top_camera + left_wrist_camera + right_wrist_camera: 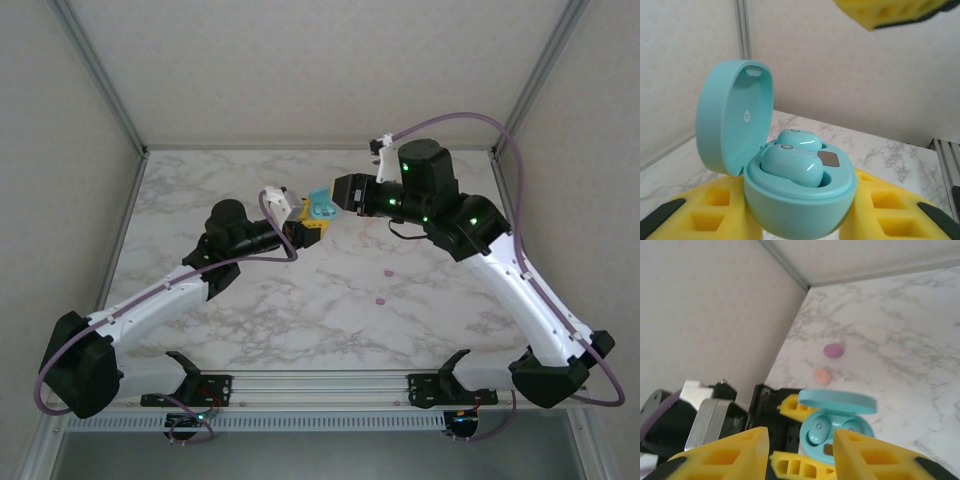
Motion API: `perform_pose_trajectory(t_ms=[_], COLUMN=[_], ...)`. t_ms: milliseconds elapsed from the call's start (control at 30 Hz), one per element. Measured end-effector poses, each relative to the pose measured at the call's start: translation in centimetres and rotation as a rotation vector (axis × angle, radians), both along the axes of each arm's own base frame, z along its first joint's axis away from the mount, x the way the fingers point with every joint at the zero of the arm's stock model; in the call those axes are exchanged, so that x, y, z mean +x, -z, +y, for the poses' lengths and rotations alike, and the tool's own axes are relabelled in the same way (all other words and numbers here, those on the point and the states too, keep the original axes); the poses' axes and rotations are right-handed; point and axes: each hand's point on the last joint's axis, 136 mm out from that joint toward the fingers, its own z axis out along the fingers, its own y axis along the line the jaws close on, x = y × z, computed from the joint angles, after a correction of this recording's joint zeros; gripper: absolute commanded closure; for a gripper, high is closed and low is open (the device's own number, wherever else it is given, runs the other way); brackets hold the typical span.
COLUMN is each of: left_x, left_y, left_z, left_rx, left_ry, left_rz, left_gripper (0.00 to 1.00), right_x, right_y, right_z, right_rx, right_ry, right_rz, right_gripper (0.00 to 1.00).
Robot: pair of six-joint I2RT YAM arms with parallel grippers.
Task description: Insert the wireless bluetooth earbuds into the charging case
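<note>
The teal charging case (800, 200) is held off the table with its lid (732, 117) swung open. My left gripper (800, 222) is shut on the case's base, one yellow finger (710, 210) on each side. Two teal earbuds (792, 165) sit in the case's wells. In the top view the case (320, 208) hangs between both arms. My right gripper (801, 445) is open just above the case (840, 432), with nothing between its fingers. A magenta-pink spot (833, 350) and a peach spot are on the marble.
The marble table (250, 300) is walled at the back and both sides by pale panels with metal posts (100, 80). Two small pink nubs (388, 271) lie near the table's middle, right of centre. A tip of the right gripper's finger (890, 12) shows above the case.
</note>
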Motion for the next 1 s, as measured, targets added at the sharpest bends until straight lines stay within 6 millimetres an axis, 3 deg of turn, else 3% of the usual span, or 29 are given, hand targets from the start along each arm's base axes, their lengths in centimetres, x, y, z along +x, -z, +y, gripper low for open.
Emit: perform_pose_trajectory(t_ms=[200,433,533,867,1000], left_x=[-1.0,-1.9,-1.9,-1.6,-1.6], left_y=[0.4,-0.5,-0.6,-0.5,-0.6], left_z=[-0.2,0.0,0.1,0.2,0.2], left_rx=[0.026,0.023,0.023,0.029,0.027], left_ry=[0.047,0.065,0.063,0.045,0.042], left_rz=[0.004,-0.019,-0.024,-0.021,-0.024], left_gripper=[0.78,0.78,0.78,0.78,0.78], right_x=[2.9,5.1,4.8,1.7,0.4], right_y=[0.9,3.8,5.7,6.3,6.5], right_z=[-0.9,2.2,2.9,2.0,1.2], right_rx=[-0.029,-0.075,-0.104,-0.093,-0.07], right_ry=[0.094,0.018,-0.024,-0.09,-0.092], right_rz=[0.052,0.181,0.242,0.277,0.284], right_gripper=[0.5,0.48,0.48,0.48,0.41])
